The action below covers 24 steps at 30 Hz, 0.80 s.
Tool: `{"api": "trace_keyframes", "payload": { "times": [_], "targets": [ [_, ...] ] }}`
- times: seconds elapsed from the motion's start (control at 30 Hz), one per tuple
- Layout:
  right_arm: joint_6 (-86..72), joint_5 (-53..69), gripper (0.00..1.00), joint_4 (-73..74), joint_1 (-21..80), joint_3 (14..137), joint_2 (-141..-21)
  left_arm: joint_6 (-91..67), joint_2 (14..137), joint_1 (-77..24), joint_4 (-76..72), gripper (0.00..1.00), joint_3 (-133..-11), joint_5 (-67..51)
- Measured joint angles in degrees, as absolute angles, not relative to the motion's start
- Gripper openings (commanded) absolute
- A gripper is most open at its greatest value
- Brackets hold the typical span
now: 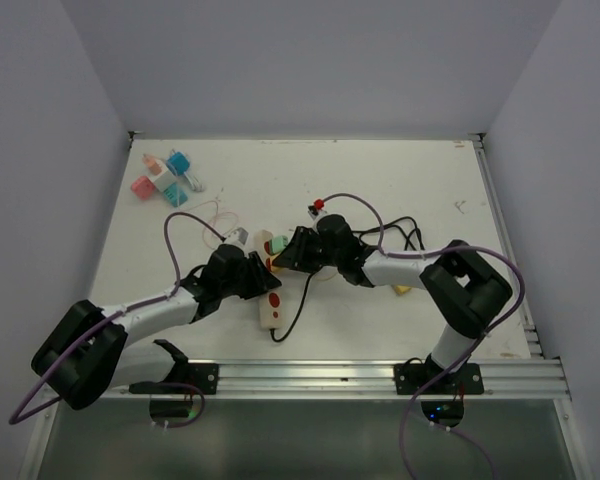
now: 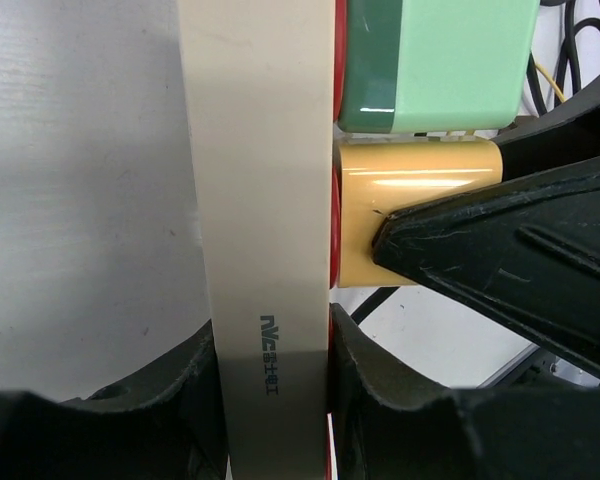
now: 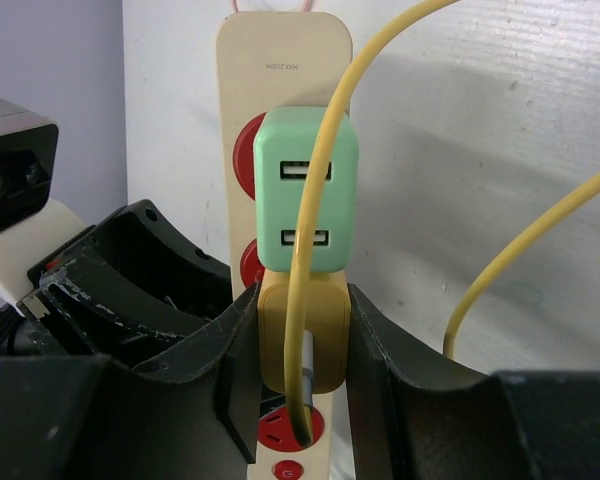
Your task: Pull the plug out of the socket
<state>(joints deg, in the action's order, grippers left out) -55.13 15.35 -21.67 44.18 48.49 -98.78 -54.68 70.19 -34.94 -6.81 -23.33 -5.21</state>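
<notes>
A cream power strip [image 1: 270,305] with red sockets lies mid-table. It also shows in the left wrist view [image 2: 265,200] and the right wrist view [image 3: 280,60]. A yellow plug [image 3: 302,340] with a yellow cable [image 3: 315,200] sits in the strip, next to a mint-green USB plug [image 3: 307,185]. My left gripper [image 2: 270,400] is shut on the strip's body, one finger on each side. My right gripper [image 3: 302,345] is shut on the yellow plug [image 2: 415,210], its fingers [image 3: 395,370] pressed on both sides. In the top view the two grippers meet at the strip: left [image 1: 255,275], right [image 1: 288,250].
Several pink, blue and white adapters [image 1: 162,178] lie at the far left. Black cables [image 1: 405,235] loop behind the right arm, and a thin black cord [image 1: 298,310] runs from the strip. A metal rail [image 1: 380,375] borders the near edge.
</notes>
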Motion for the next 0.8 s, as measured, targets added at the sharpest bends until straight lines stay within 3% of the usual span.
{"api": "trace_keyframes", "payload": {
  "times": [0.6, 0.8],
  "targets": [
    [-55.05, 13.28, 0.0, -18.72, 43.2, 44.38, -90.06, -59.99, 67.57, -36.18, -8.34, 0.0, -22.9, -6.63],
    [-54.92, 14.35, 0.0, -19.59, 38.7, 41.54, -82.3, -63.0, 68.84, -32.64, 0.95, 0.0, -21.91, 2.63]
  ]
}}
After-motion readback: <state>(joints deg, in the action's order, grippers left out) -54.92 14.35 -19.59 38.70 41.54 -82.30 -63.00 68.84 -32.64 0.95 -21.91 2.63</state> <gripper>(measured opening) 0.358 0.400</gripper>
